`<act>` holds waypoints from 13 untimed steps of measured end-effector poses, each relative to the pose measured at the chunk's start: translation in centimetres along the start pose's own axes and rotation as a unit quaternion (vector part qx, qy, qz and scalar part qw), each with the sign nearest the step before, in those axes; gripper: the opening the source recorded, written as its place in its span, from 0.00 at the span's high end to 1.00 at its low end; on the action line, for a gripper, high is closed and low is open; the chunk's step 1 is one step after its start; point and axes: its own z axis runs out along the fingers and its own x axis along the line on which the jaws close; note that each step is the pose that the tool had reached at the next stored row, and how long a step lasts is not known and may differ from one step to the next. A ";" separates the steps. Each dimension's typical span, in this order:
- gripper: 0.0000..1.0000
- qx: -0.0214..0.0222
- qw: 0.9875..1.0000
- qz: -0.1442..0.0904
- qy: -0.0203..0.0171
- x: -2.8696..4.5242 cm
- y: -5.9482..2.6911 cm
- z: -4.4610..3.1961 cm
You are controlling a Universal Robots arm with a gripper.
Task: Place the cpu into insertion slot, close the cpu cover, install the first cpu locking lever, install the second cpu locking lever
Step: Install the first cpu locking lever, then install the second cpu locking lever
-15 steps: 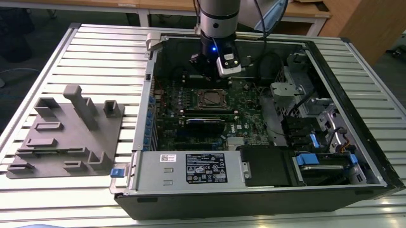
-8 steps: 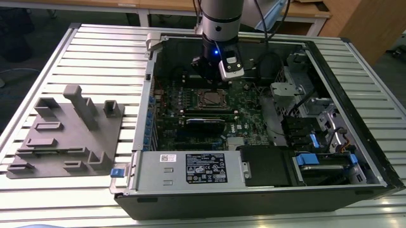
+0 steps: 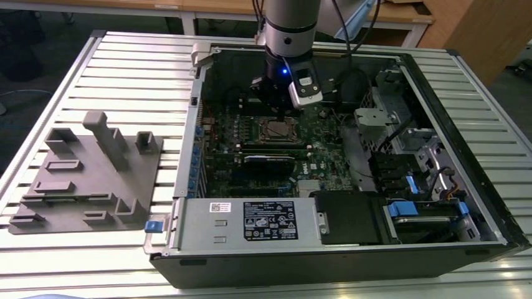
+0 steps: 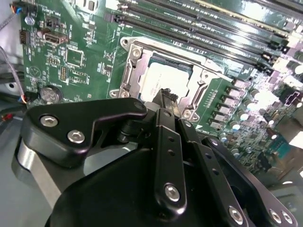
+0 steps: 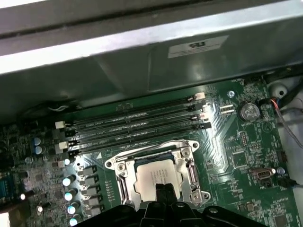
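The computer case lies open on the slatted counter so the green board faces up. The cpu already sits in its socket, ringed by the cpu cover, which seems to lie flat. The tool hangs just above the chip, its tips drawn narrow, holding nothing.

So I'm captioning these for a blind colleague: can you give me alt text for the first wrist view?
A silvery cpu sits in its socket on a green board, with the metal cpu cover lying closed around it. The black gripper hangs right over the chip's near edge, and four long memory slots run behind.
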 end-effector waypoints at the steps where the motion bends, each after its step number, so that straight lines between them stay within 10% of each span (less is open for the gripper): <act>1: 0.89 0.000 1.000 -0.001 0.000 0.00 0.00 0.00; 13: 0.89 -0.001 1.000 -0.008 0.001 -0.01 0.02 -0.17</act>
